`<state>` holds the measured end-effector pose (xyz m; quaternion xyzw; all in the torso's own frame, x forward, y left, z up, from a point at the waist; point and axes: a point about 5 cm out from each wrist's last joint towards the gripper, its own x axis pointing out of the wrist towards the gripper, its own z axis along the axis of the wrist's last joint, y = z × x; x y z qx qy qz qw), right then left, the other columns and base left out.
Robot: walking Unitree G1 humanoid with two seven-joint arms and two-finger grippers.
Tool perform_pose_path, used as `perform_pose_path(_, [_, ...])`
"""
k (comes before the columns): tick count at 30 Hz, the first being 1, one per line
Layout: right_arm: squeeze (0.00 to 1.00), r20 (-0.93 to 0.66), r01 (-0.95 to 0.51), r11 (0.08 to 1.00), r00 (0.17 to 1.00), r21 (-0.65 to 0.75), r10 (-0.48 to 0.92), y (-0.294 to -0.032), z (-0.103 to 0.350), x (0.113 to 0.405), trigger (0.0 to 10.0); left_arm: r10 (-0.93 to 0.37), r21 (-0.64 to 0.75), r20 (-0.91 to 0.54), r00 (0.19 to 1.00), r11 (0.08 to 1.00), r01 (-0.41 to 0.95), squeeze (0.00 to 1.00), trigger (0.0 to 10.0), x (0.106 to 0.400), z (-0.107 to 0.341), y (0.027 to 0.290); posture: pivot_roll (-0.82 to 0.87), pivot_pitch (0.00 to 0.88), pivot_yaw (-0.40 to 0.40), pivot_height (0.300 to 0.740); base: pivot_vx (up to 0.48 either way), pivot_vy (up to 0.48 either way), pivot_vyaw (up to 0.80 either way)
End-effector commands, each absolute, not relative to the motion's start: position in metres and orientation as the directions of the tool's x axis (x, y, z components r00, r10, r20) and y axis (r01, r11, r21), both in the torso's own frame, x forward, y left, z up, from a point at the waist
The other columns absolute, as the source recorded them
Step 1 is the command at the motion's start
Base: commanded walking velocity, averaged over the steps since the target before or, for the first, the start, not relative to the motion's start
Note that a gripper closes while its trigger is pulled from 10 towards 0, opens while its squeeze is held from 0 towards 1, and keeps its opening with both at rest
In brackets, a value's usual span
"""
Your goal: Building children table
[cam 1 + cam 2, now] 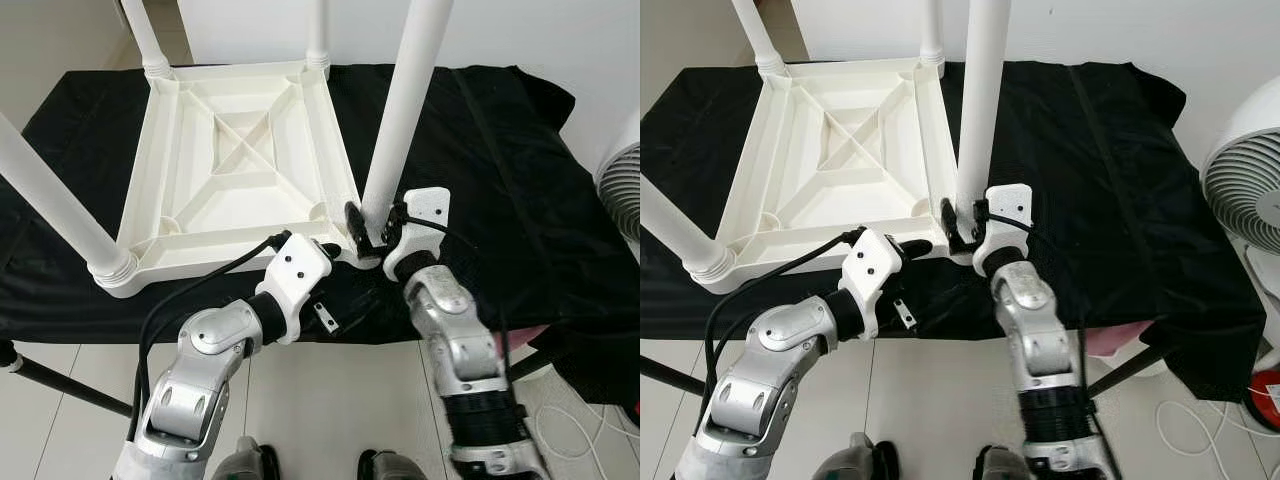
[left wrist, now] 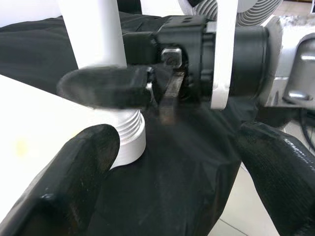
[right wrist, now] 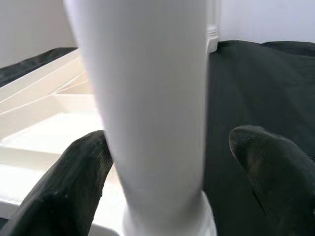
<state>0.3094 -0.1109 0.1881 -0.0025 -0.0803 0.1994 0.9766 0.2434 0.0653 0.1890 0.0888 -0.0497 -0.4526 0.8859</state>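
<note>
While the white table top [image 1: 235, 170] lies upside down on the black-covered counter [image 1: 500, 200], you are on the last leg [image 1: 405, 110]. That leg stands up in the corner of the top nearest the robot's right side. Three other legs already stand in their corners: one near-left [image 1: 55, 205], one far-left [image 1: 145, 40], one far-right [image 1: 318, 35].

Your right hand [image 1: 368, 228] is down low at the foot of the last leg, by its ribbed collar. Its fingers [image 3: 81, 177] sit either side of the leg, w/ a gap on one side in the right wrist view, so it looks open around the leg, not squeezing hard.

Your left hand [image 1: 325, 248] is just beside the same corner, at the top's near edge. It is open & holds nothing; its fingers [image 2: 74, 172] are spread wide in the left wrist view.

Best guess on the step: fixing the fourth leg into its socket. Next you prob. need to close the right hand on the leg and turn or push it till it sits tight, while the left hand keeps the top from sliding. Can't tell if the leg is all the way in yet.

A white fan [image 1: 1245, 190] stands off to the right of the counter.
</note>
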Motion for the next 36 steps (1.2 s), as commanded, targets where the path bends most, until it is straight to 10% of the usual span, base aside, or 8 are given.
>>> perform_pose_path(1, [0.00,0.152,-0.474,0.879,0.866,-0.057,0.477,-0.109,0.189,0.310,10.0,-0.772,0.191,0.021,0.635,0.627,0.755,0.00,10.0,0.247,0.188,0.067,-0.09,0.100,0.038,0.740,0.000,0.000,0.00])
perform_pose_path(23, [0.00,-0.074,-0.795,0.570,0.594,-0.206,0.801,-0.126,0.171,0.347,10.0,-0.778,0.207,0.017,0.628,0.617,0.759,0.00,10.0,0.245,0.188,0.065,-0.05,0.079,0.035,0.740,0.000,0.000,0.00])
perform_pose_path(24, [0.00,-0.076,-0.799,0.564,0.588,-0.207,0.805,-0.126,0.171,0.350,8.0,-0.779,0.207,0.013,0.627,0.615,0.761,0.00,10.0,0.244,0.187,0.066,-0.05,0.077,0.036,0.740,0.000,0.000,0.00])
perform_pose_path(27, [0.00,-0.078,-0.800,0.563,0.588,-0.208,0.805,-0.127,0.171,0.352,6.4,-0.779,0.208,0.010,0.626,0.614,0.761,0.00,10.0,0.244,0.186,0.067,-0.05,0.076,0.036,0.740,0.000,0.000,0.00])
perform_pose_path(28, [0.00,-0.080,-0.801,0.561,0.585,-0.209,0.807,-0.128,0.170,0.354,2.2,-0.779,0.210,0.007,0.627,0.615,0.760,0.00,10.0,0.244,0.186,0.068,-0.05,0.076,0.036,0.740,0.000,0.000,0.00])
perform_pose_path(29, [0.00,-0.080,-0.801,0.561,0.585,-0.209,0.807,-0.128,0.170,0.354,2.2,-0.779,0.210,0.007,0.627,0.615,0.760,0.00,10.0,0.244,0.186,0.068,-0.05,0.076,0.036,0.740,0.000,0.000,0.00])
perform_pose_path(30, [0.00,-0.082,-0.803,0.558,0.583,-0.208,0.808,-0.129,0.169,0.355,0.0,-0.777,0.213,0.004,0.629,0.616,0.759,0.00,10.0,0.245,0.185,0.068,-0.05,0.076,0.035,0.740,0.000,0.000,0.00])
perform_pose_path(36, [0.00,-0.087,-0.807,0.555,0.579,-0.203,0.811,-0.133,0.164,0.356,0.0,-0.776,0.216,0.000,0.630,0.615,0.758,0.00,10.0,0.245,0.184,0.068,-0.05,0.078,0.035,0.740,0.000,0.000,0.00])
